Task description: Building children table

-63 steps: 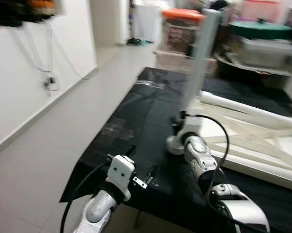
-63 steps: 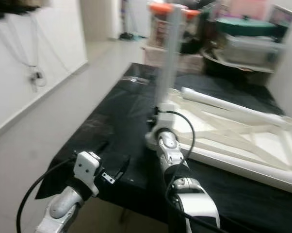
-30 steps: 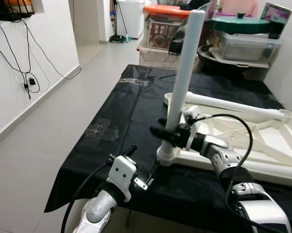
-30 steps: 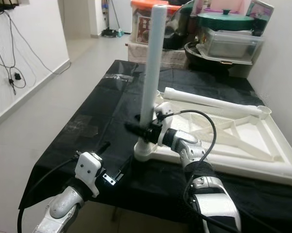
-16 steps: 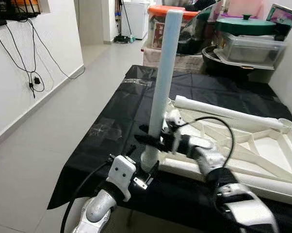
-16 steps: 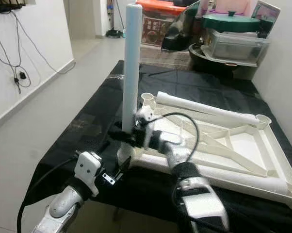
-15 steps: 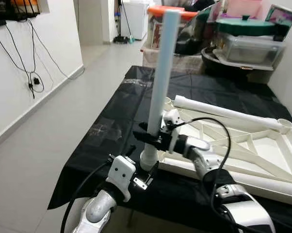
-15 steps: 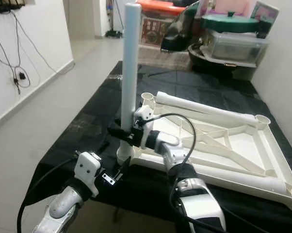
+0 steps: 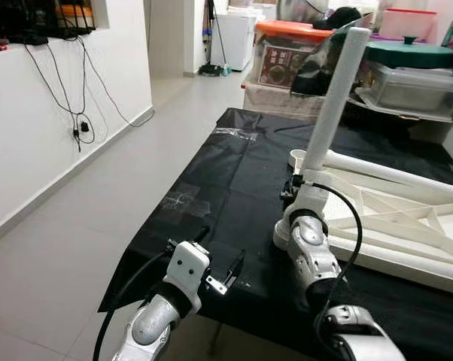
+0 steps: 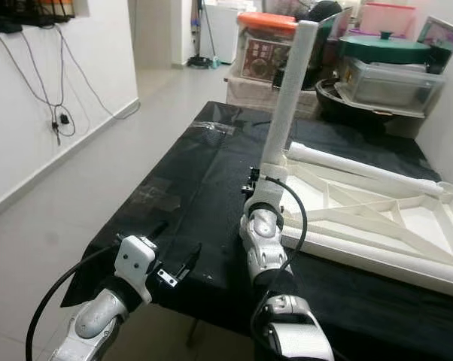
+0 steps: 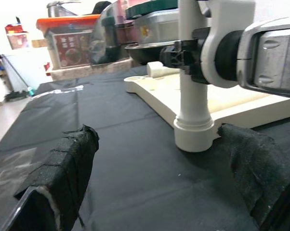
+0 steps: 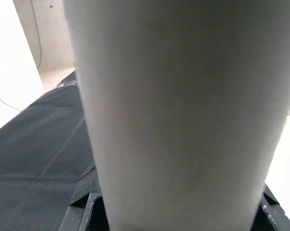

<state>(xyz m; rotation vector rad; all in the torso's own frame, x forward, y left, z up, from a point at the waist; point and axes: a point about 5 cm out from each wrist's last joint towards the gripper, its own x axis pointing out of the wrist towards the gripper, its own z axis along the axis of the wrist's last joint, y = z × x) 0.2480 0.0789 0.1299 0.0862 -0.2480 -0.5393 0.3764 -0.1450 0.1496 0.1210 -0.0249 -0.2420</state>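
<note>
A white leg (image 9: 333, 94) is held upright, slightly tilted, in the corner socket of the upturned tabletop (image 10: 377, 218) on the black worktop (image 9: 226, 173), clamped low by the right hand (image 11: 183, 53). The left hand (image 9: 223, 263) is kept spread nearby. Light, stiff, smooth plastic is judged; a low grip suits.

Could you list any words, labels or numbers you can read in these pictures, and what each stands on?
No text can be read.
The dark red label on the orange-lidded storage bin bears print, but it is too small and blurred to read.
The white table leg and upturned tabletop carry no markings.
</note>
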